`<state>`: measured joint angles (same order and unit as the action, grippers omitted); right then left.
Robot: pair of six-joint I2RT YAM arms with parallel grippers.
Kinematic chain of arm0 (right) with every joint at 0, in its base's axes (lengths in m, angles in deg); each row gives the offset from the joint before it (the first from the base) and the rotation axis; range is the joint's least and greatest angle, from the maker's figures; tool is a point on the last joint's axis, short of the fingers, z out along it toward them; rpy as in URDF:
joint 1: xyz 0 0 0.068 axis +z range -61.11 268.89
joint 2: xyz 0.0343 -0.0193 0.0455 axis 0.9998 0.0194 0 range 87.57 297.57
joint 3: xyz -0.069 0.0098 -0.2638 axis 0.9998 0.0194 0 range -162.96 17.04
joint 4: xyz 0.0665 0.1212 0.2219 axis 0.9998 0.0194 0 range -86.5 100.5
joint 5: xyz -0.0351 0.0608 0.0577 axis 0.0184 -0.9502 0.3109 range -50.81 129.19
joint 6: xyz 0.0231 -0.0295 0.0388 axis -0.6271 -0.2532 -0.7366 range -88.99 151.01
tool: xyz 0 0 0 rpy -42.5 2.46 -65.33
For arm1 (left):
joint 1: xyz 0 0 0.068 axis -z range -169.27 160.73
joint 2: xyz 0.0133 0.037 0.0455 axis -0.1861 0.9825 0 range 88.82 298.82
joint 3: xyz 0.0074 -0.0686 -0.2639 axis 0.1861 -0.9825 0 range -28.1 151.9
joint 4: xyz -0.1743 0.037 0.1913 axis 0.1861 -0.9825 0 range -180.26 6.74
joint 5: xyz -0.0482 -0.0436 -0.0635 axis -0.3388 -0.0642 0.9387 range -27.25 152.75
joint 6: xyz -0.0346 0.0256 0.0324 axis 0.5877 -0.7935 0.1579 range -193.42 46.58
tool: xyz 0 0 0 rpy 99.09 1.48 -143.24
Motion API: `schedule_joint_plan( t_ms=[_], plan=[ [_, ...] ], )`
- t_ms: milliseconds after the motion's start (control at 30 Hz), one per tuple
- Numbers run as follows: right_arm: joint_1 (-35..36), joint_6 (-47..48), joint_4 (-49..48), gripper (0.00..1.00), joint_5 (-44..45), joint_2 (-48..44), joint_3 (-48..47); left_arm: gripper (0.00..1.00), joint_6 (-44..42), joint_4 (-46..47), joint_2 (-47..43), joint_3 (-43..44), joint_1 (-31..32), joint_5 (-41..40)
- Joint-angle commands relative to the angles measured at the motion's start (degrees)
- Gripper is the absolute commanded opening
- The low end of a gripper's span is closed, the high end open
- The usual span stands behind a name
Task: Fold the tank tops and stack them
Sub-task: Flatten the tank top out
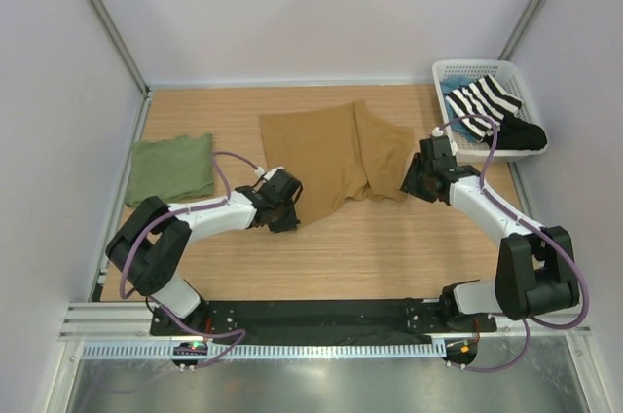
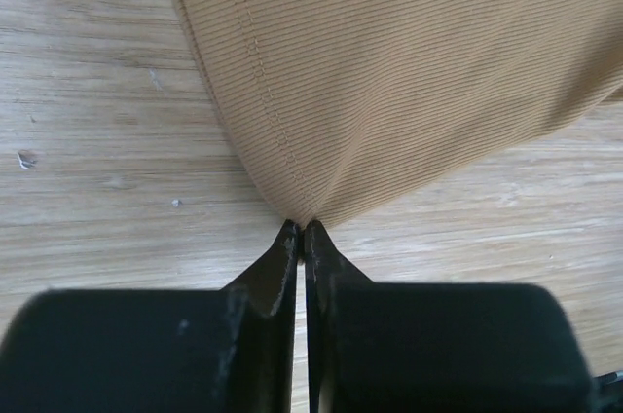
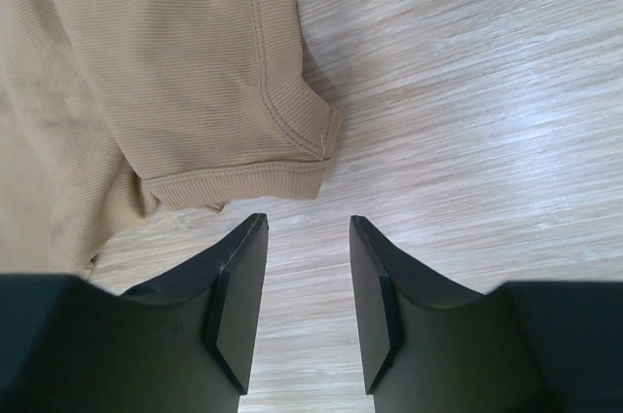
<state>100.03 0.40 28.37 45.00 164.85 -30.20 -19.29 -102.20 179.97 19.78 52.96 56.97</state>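
Pinching a corner of the soft, floppy tan tank top (image 1: 326,155) in the closed left claw (image 2: 302,228) — right claw (image 3: 307,221) open, empty, beside a strap end (image 3: 292,155) to grab.

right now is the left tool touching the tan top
Touching. The left wrist view shows the left tool shut on a pinched corner of the tan top.
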Motion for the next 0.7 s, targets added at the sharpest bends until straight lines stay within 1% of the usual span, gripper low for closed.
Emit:
schedule_joint_plan(
  t_ms=[0,67,233,300,400,433,467,500,567,667],
  plan=[
    [0.0,-1.8,-3.5,0.46,0.9,1.0,-0.5,0.0,0.0,1.7,-1.2,-1.2,-0.7,-1.3],
    [-0.1,-2.7,-5.0,0.47,0.4,2.7,-0.6,0.0,-0.2,1.8,-2.6,-2.5,-1.7,-1.3],
    [-0.1,-4.1,-7.7,0.47,0.0,6.5,0.1,0.0,-2.0,1.6,-6.9,-6.4,-6.4,-0.4],
    [0.0,-4.5,-9.4,0.42,-0.4,8.2,0.6,0.0,-2.5,1.4,-9.3,-7.4,-8.8,0.5],
    [0.0,-5.1,-10.9,0.38,0.7,9.9,1.2,0.0,-3.9,0.9,-11.9,-8.7,-11.7,1.9],
    [-0.1,-5.2,-11.0,0.35,1.1,10.3,1.2,0.0,-4.4,0.9,-12.4,-9.0,-12.3,2.2],
    [-0.1,-5.1,-10.8,0.28,2.0,10.4,1.1,0.0,-4.7,0.7,-12.8,-9.1,-13.1,2.5],
    [-0.1,-5.2,-10.5,0.16,2.3,10.5,1.0,0.0,-5.0,0.1,-13.0,-9.1,-13.5,2.6],
    [-0.1,-5.4,-9.3,0.01,3.5,10.4,0.8,0.0,-5.9,-0.5,-13.7,-9.0,-15.0,3.2],
    [-0.1,-7.4,-6.9,0.01,11.0,7.3,1.7,0.0,-6.7,-0.7,-14.9,-10.0,-18.0,4.7]
  ],
)
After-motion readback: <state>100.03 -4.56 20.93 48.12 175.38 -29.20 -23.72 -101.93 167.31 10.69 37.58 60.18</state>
